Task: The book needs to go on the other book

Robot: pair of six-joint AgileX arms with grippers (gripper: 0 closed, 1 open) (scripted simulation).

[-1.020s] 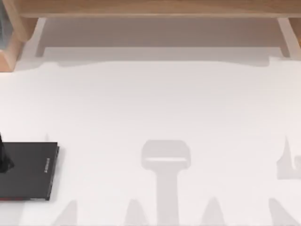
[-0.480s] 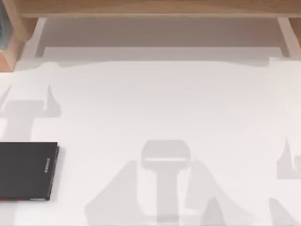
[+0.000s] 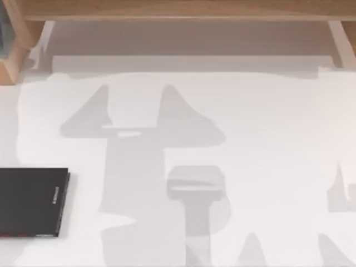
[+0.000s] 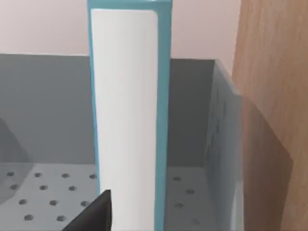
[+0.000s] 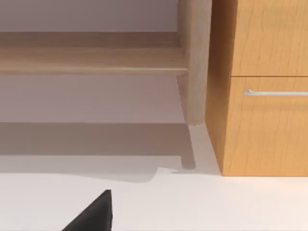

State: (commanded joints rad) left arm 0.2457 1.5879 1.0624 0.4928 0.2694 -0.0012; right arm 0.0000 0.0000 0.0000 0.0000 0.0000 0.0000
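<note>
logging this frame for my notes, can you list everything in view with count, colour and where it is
black book: 1, black with pale lettering and reddish trim, flat at the table's left edge, top view
teal-blue book: 1, teal cover, white page edge, upright in the grey holder, left wrist view
perforated holder: 1, grey, around the upright book
table: 1, white
wooden cabinet: 1, tan, silver handle, right wrist view
left gripper finger: dark, beside the teal-blue book
right gripper finger: dark, above the table

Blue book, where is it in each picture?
Top view: a grey holder peeks in at the upper left corner; the black book lies lower left.
Left wrist view: the blue book stands upright in the middle, inside the grey holder, beside a wood panel.
Right wrist view: faces the wooden shelf leg and drawers.
Shared landmark: the light wooden shelf.
</note>
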